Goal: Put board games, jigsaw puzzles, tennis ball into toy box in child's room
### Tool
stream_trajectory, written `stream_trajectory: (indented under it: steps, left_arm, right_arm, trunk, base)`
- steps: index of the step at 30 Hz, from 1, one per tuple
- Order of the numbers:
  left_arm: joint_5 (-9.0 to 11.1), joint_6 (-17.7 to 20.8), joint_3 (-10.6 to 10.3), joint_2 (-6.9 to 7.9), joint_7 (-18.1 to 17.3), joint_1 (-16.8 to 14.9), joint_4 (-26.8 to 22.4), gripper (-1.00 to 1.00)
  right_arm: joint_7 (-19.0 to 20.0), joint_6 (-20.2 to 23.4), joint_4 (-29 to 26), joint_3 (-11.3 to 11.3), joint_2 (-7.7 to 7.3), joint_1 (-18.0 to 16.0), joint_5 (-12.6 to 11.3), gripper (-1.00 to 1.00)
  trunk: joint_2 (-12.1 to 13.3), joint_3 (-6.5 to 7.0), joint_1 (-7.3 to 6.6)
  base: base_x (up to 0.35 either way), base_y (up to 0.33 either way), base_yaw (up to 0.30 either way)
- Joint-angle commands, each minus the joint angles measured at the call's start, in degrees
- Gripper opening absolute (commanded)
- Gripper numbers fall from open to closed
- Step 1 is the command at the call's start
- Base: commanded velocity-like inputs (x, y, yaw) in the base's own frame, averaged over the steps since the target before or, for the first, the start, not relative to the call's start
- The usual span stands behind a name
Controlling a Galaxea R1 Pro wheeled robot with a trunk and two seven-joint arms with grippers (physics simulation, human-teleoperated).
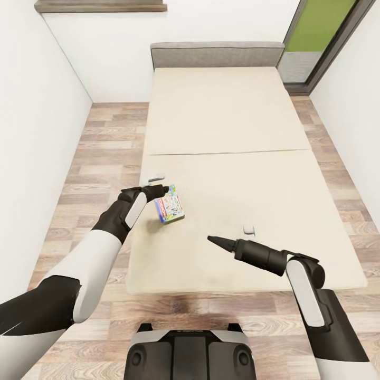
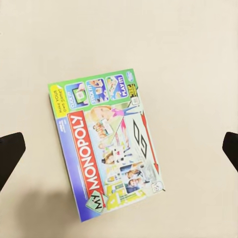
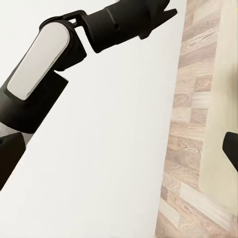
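head view: i stand at the foot of the bed (image 1: 316, 174), and the green-bordered board game (image 1: 170, 205) lies flat on the cream mattress near its left edge, on the near section. my left gripper (image 1: 160, 191) hangs right above the game's far end, much nearer than my right gripper (image 1: 213, 240), which points across the mattress from near the foot edge, well apart from the box.

in the left wrist view the board game (image 2: 106, 144) sits squarely between my two dark fingertips (image 2: 10, 151), the jaws spread wide to either side and touching nothing. its long axis runs roughly across the line between them, so i judge i would close on the short width.

the box is thin, glossy printed card with crisp corners; the mattress is soft matt cloth.

whether my right jaws are apart, i cannot tell.
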Motion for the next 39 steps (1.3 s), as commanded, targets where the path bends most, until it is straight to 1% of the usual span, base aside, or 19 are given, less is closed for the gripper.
stream_trajectory:
  steps: [1,7,11,29,39]
  left_arm:
    - [0.6,0.2,-0.2,0.01,0.5,0.0,-0.1,1.0]
    - [0.6,0.1,-0.3,-0.05,0.5,0.0,-0.1,1.0]
    - [0.6,0.1,-0.3,-0.06,0.5,0.0,-0.1,1.0]
    - [0.6,0.1,-0.3,0.07,0.5,0.0,-0.1,1.0]
    - [0.6,0.0,-0.3,0.01,0.5,0.0,-0.1,1.0]
  right_arm:
    - [-0.2,0.3,0.0,0.0,0.05,0.0,0.4,1.0]
    - [-2.7,0.2,0.1,0.1,0.46,0.0,1.9,1.0]
    - [-3.3,0.3,0.1,0.4,0.6,0.0,2.2,1.0]
    - [-3.8,0.3,0.2,0.7,0.74,0.0,2.3,1.0]
    - [-3.8,0.3,0.2,0.8,0.76,0.0,2.3,1.0]
  trunk:
    - [-0.1,-0.07,0.03]
    - [-0.1,-0.07,0.03]
    - [-0.1,-0.07,0.03]
    - [-0.1,-0.07,0.03]
    - [-0.1,-0.07,0.03]
  base:
    - [0.0,0.0,0.0]
    - [0.0,0.0,0.0]
    - [0.0,0.0,0.0]
    - [0.004,0.0,0.0]
    - [0.194,0.0,0.0]
